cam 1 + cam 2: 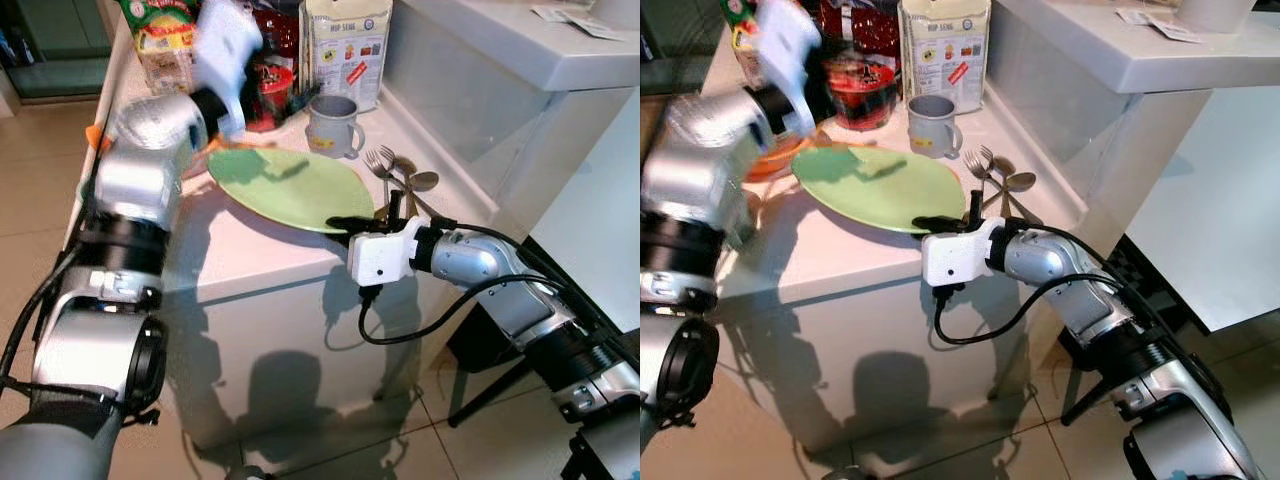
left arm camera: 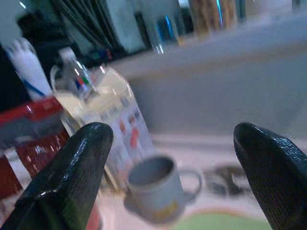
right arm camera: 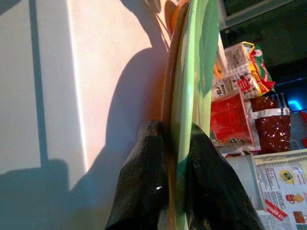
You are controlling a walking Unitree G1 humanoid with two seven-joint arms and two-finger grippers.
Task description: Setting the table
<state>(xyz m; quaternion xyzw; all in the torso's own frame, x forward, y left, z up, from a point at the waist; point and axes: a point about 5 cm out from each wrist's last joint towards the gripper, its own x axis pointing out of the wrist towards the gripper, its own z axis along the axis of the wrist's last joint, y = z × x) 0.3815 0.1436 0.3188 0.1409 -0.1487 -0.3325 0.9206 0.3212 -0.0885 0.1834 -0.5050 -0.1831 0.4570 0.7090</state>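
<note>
While the green plate (image 1: 290,188) is held up above the white worktop (image 1: 230,250) near its front edge, the right gripper (image 3: 175,158) has its fingers clamped on the plate's rim. The left gripper (image 2: 172,163), fingers spread and empty, hovers above the grey mug (image 1: 333,125); forks and spoons (image 1: 395,170) lie beside the plate

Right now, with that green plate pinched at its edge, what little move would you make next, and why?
Probably keep holding the plate up off the counter. The right gripper is shut on its near rim, one finger above and one below, so the hold looks set. The left gripper is open, up near the mug, and holds nothing.
</note>
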